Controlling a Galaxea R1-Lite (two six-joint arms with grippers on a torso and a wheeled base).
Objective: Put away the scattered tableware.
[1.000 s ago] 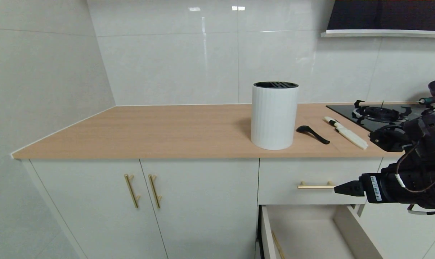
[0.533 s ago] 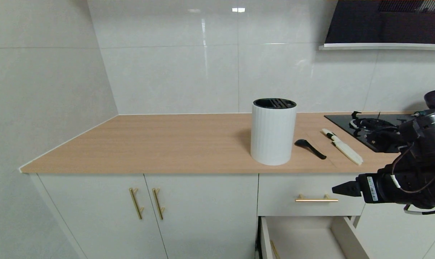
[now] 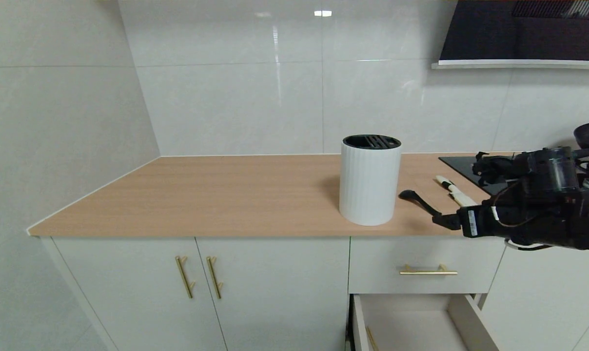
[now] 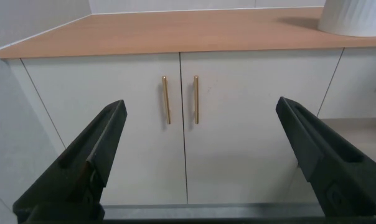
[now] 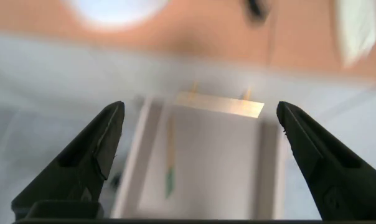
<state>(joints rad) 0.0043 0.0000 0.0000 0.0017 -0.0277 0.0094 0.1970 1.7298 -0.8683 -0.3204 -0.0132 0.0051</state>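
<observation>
A black spoon and a white-bladed knife lie on the wooden countertop, right of a white ribbed utensil holder with a black slotted top. My right gripper hovers at the counter's front edge, just in front of the spoon's handle. In the right wrist view it is open and empty above the open drawer, with the spoon and holder blurred beyond. My left gripper is open and empty, low down, facing the cabinet doors.
An open drawer below the counter holds a thin stick-like utensil. A shut drawer with a gold handle sits above it. A gas hob lies at the right, and a tiled wall stands behind the counter.
The head camera tilted up at first. My right arm has moved left toward the spoon.
</observation>
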